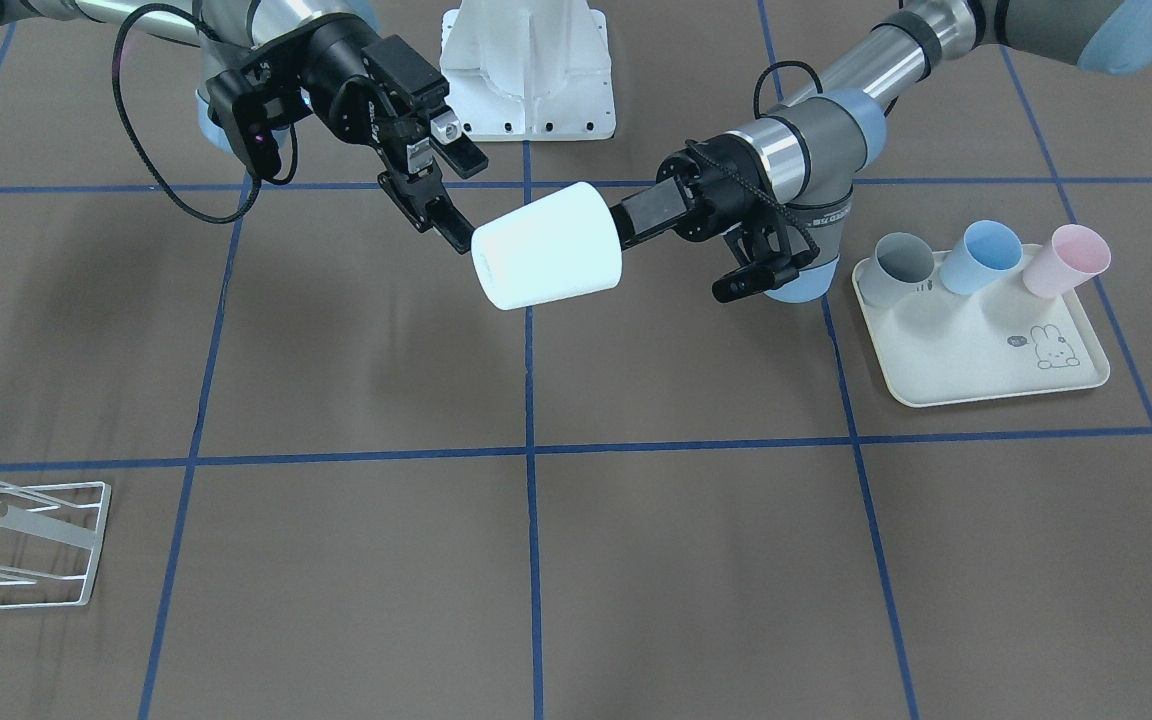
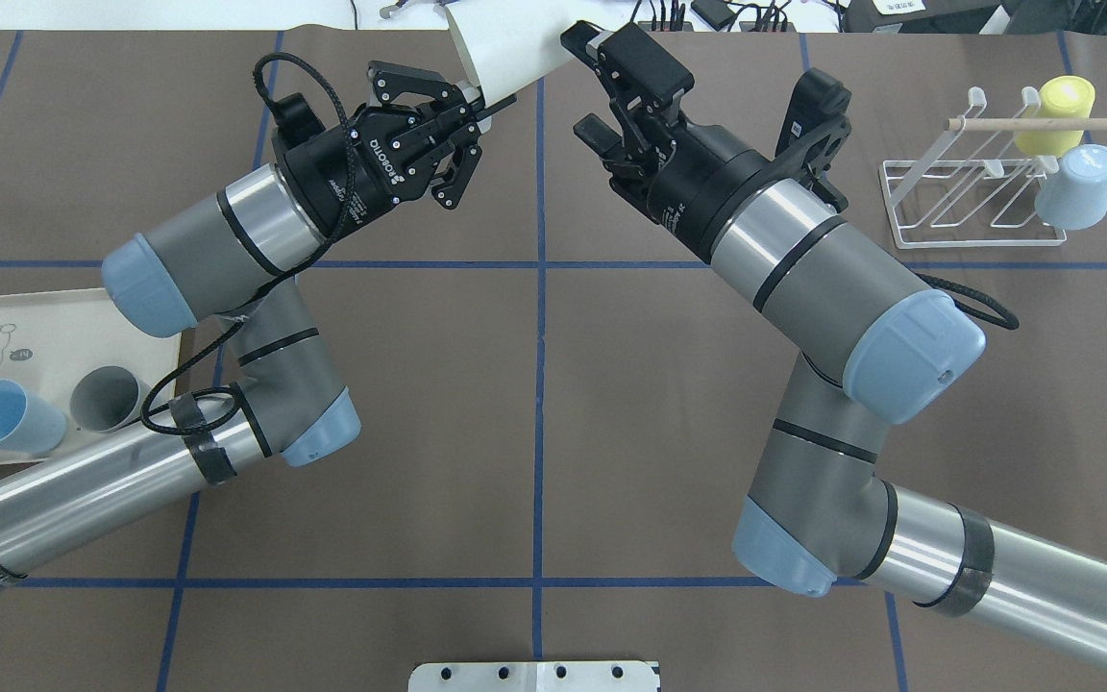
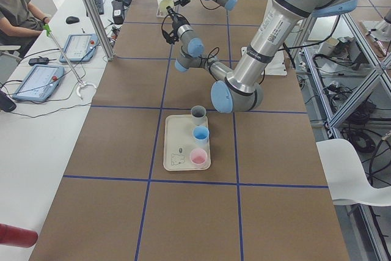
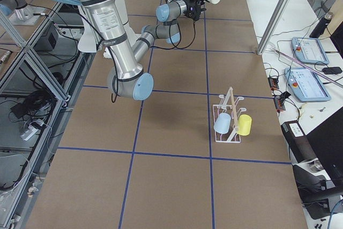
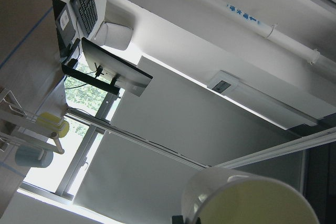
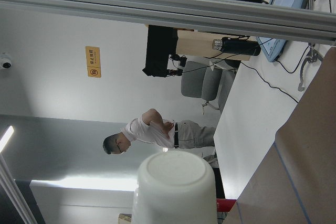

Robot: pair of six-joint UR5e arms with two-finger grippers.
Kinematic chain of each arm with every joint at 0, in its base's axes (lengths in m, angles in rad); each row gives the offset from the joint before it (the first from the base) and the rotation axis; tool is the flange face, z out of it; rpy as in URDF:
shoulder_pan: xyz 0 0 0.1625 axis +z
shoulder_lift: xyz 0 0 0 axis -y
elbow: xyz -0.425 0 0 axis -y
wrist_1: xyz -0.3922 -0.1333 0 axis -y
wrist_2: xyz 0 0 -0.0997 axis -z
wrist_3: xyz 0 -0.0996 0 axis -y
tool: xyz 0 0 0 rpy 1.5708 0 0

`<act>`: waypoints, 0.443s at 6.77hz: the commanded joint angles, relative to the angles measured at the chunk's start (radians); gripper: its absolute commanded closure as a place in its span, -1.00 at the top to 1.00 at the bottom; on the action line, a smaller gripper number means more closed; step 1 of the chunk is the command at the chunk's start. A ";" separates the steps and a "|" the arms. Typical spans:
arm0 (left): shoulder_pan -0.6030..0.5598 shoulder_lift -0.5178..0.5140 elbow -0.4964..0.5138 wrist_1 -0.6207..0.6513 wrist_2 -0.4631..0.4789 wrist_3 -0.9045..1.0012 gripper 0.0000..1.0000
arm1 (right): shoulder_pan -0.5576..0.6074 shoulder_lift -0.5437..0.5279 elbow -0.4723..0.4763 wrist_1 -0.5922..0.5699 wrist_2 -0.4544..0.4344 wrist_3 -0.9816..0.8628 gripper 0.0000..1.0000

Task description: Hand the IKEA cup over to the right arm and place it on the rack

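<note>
The IKEA cup (image 1: 546,245) is white and hangs on its side in the air over the table's middle. My left gripper (image 1: 624,226) is shut on its rim, with the fingertips hidden by the cup wall. In the overhead view the left gripper (image 2: 477,101) pinches the cup (image 2: 505,48) at the top edge. My right gripper (image 1: 466,203) is open, its lower finger close to the cup's base. The right wrist view shows the cup's closed base (image 6: 176,187) straight ahead. The left wrist view looks along the rim (image 5: 252,198). The white wire rack (image 2: 976,202) stands far right.
On the rack hang a yellow cup (image 2: 1065,115) and a light-blue cup (image 2: 1077,187). The cream rabbit-print tray (image 1: 976,350) near the left arm holds grey, blue and pink cups. A white base plate (image 1: 528,70) sits at the robot's side. A person (image 3: 18,10) sits at the side bench.
</note>
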 commanded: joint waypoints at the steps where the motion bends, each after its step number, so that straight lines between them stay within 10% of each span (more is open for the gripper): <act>1: 0.019 -0.010 0.002 -0.001 0.005 0.002 -1.00 | 0.000 0.000 0.000 0.000 -0.002 0.001 0.99; 3: 0.056 -0.012 -0.004 -0.001 0.025 0.002 -1.00 | 0.001 0.000 -0.009 0.000 -0.002 0.003 0.99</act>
